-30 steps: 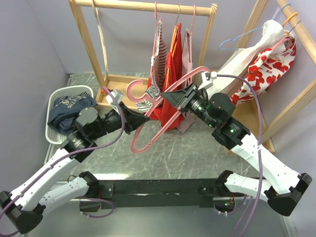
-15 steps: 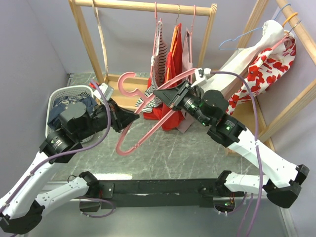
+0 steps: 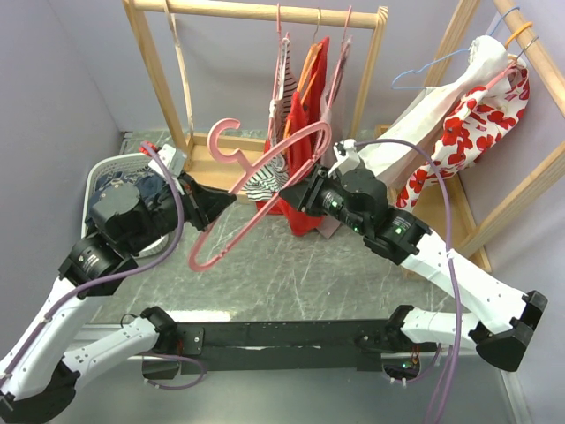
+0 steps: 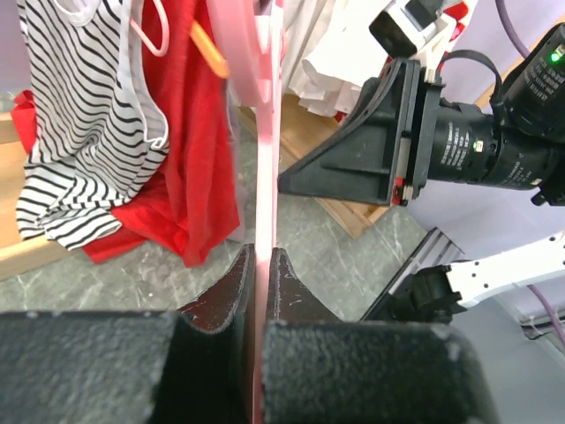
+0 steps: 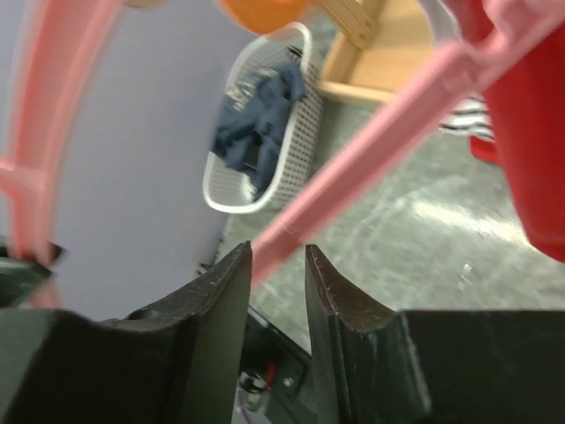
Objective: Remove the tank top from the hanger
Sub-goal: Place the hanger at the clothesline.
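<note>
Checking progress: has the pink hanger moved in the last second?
Yes. In the top view the hanger shifted left, toward the basket.

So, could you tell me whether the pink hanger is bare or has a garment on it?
Bare: from above, the pink hanger shows only its open frame, no fabric; the left gripper pinches its bar.

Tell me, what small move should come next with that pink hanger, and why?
Probably the right pincer lets go and backs off: the left pincer is clamped on the hanger, which looks bare, so a second grip seems unneeded.
</note>
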### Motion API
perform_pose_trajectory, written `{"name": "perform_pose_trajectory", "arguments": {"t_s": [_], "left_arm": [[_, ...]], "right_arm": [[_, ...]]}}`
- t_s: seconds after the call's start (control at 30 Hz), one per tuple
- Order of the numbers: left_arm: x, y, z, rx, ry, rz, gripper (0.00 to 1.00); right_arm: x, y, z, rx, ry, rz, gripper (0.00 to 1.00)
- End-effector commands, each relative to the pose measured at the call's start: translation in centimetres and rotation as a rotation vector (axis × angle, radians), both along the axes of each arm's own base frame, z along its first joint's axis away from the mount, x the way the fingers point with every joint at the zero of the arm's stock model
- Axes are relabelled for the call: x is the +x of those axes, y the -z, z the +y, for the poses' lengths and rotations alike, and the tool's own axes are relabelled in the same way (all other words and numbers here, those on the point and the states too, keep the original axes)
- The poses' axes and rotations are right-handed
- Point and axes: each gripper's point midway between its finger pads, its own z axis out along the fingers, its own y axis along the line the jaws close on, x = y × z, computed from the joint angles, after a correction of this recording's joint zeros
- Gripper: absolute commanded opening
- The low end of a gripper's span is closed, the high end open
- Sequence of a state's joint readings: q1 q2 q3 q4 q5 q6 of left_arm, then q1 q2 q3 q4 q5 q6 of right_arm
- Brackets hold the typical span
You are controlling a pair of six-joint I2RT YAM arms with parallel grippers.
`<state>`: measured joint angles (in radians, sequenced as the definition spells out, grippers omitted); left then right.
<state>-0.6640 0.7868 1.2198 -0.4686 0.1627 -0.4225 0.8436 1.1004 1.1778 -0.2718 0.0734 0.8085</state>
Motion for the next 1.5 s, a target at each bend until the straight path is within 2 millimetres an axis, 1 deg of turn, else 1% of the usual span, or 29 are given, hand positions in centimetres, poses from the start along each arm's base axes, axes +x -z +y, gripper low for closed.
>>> {"name": "perform_pose_trajectory", "arguments": {"t_s": [0.0, 0.03, 0.07, 0.1, 0.13, 0.17, 0.2, 0.23, 0.3, 0.37, 0.53, 0.63, 0.7, 0.77, 0.83, 0.87, 0.93, 1.0, 1.03, 1.07, 1.13, 1.17, 1.2, 1.23, 1.27, 1.3, 1.37, 1.4, 1.47], "left_arm": [[0.7, -5.1, 0.4, -0.086, -0.034, -0.138, 0.01], [0.8, -4.8, 0.4, -0.069, -0.037, -0.122, 0.01], [0.7, -5.6, 0.7, -0.063, -0.044, -0.126, 0.01], [1.0, -3.7, 0.7, 0.012, -0.048, -0.066, 0.01], [0.9, -3.6, 0.9, 0.034, -0.05, -0.055, 0.01], [0.4, -4.3, 1.2, 0.04, -0.045, -0.06, 0.01], [-0.1, -3.5, 1.3, 0.077, -0.028, -0.029, 0.01], [-1.0, -4.1, 1.4, 0.084, 0.002, -0.036, 0.01], [-1.9, -3.7, 1.9, 0.113, 0.017, -0.027, 0.01], [-2.6, -4.3, 2.5, 0.098, 0.012, -0.052, 0.01], [-6.1, -6.3, 4.4, 0.004, 0.044, -0.173, 0.01], [-6.6, -7.1, 6.0, -0.023, -0.019, -0.193, 0.01], [-5.7, -7.4, 8.0, -0.038, -0.145, -0.181, 0.01], [-5.8, -7.8, 8.7, -0.035, -0.176, -0.187, 0.01], [-4.6, -8.5, 10.5, -0.037, -0.298, -0.177, 0.01], [-3.4, -7.7, 10.4, 0.003, -0.331, -0.137, 0.01], [-2.3, -8.2, 10.8, 0.029, -0.382, -0.128, 0.01], [-0.1, -7.1, 9.7, 0.113, -0.398, -0.082, 0.01], [0.4, -7.9, 9.7, 0.116, -0.415, -0.085, 0.01], [2.1, -7.1, 8.4, 0.169, -0.407, -0.058, 0.01], [3.2, -7.5, 7.6, 0.202, -0.4, -0.044, 0.01], [5.1, -6.2, 6.2, 0.266, -0.392, -0.006, 0.01], [5.7, -7.2, 6.0, 0.266, -0.404, -0.011, 0.01], [6.5, -6.1, 6.0, 0.313, -0.429, 0.036, 0.01], [8.4, -4.6, 4.7, 0.364, -0.425, 0.079, 0.01], [9.0, -5.5, 4.9, 0.358, -0.448, 0.076, 0.01], [11.1, -3.6, 4.3, 0.422, -0.467, 0.139, 0.01], [11.7, -4.6, 5.0, 0.409, -0.501, 0.135, 0.01], [13.3, -4.1, 4.6, 0.418, -0.498, 0.149, 0.01]], "right_arm": [[0.2, 0.3, -1.5, -0.058, 0.041, -0.029, 0.39], [0.1, 0.0, -1.5, -0.054, 0.033, -0.038, 0.4], [0.0, -0.4, -1.6, -0.044, 0.031, -0.052, 0.4], [0.0, -0.8, -1.7, -0.038, 0.029, -0.064, 0.4], [-0.1, -1.0, -1.8, -0.034, 0.033, -0.073, 0.41], [-0.1, -1.0, -1.9, -0.035, 0.037, -0.078, 0.41], [-0.1, -1.3, -2.2, -0.038, 0.044, -0.092, 0.41], [0.1, -1.3, -2.5, -0.043, 0.055, -0.096, 0.42], [0.3, -1.3, -3.2, -0.063, 0.086, -0.114, 0.42], [0.7, -1.3, -3.9, -0.077, 0.121, -0.125, 0.43], [0.9, -1.8, -4.4, -0.085, 0.144, -0.153, 0.45], [0.9, -2.0, -4.2, -0.075, 0.139, -0.159, 0.45], [0.9, -2.1, -4.1, -0.07, 0.131, -0.159, 0.45], [1.0, -2.1, -3.8, -0.072, 0.126, -0.161, 0.45], [1.0, -2.2, -3.7, -0.074, 0.121, -0.159, 0.45], [1.0, -2.2, -3.6, -0.073, 0.119, -0.162, 0.45], [1.0, -2.4, -3.6, -0.069, 0.118, -0.169, 0.45], [0.9, -2.4, -3.7, -0.07, 0.116, -0.173, 0.45], [1.0, -2.3, -3.7, -0.073, 0.12, -0.174, 0.45], [1.0, -2.4, -3.8, -0.072, 0.12, -0.178, 0.45], [0.9, -2.3, -3.9, -0.075, 0.122, -0.178, 0.45], [0.9, -2.4, -4.1, -0.074, 0.127, -0.182, 0.45], [0.9, -2.3, -4.2, -0.075, 0.131, -0.182, 0.45], [0.9, -2.3, -4.4, -0.074, 0.134, -0.185, 0.45], [0.9, -2.4, -4.6, -0.074, 0.14, -0.189, 0.46], [0.8, -2.5, -4.7, -0.072, 0.142, -0.191, 0.46], [0.8, -2.4, -5.1, -0.073, 0.15, -0.195, 0.47], [0.8, -2.4, -5.3, -0.073, 0.156, -0.197, 0.47], [0.9, -2.2, -5.7, -0.078, 0.164, -0.196, 0.47]]}}
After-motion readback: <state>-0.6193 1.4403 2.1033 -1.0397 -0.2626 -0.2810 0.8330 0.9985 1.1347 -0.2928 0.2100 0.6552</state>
